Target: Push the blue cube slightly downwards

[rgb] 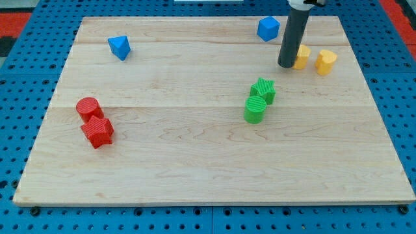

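Blue cube (268, 28) near the bench's (195, 162) top edge; my tip (286, 65), a gripperless end effector holding nothing, sits below-right, push apparently pending.

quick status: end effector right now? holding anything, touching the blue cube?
No gripper, just a rod; it holds nothing.
My tip sits below and right of the blue cube, apart from it, right beside the left yellow block; contact there cannot be told.
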{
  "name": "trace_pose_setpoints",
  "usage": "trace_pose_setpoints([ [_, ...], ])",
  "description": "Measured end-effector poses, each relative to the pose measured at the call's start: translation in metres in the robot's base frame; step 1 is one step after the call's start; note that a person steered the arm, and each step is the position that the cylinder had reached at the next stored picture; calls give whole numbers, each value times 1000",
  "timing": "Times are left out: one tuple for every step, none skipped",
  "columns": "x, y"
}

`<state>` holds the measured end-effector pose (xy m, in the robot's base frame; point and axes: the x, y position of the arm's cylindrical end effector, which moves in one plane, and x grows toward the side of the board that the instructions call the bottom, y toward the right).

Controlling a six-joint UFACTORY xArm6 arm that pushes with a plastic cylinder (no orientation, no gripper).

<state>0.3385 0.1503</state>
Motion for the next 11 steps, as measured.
trace_pose_setpoints([
  [3, 27],
  [3, 20],
  [3, 9],
  [-9, 8],
  [-36, 25],
  [-50, 27],
  [-55, 22],
  [-75, 17],
  [-118, 20],
  [-122, 17],
  [-122, -16],
])
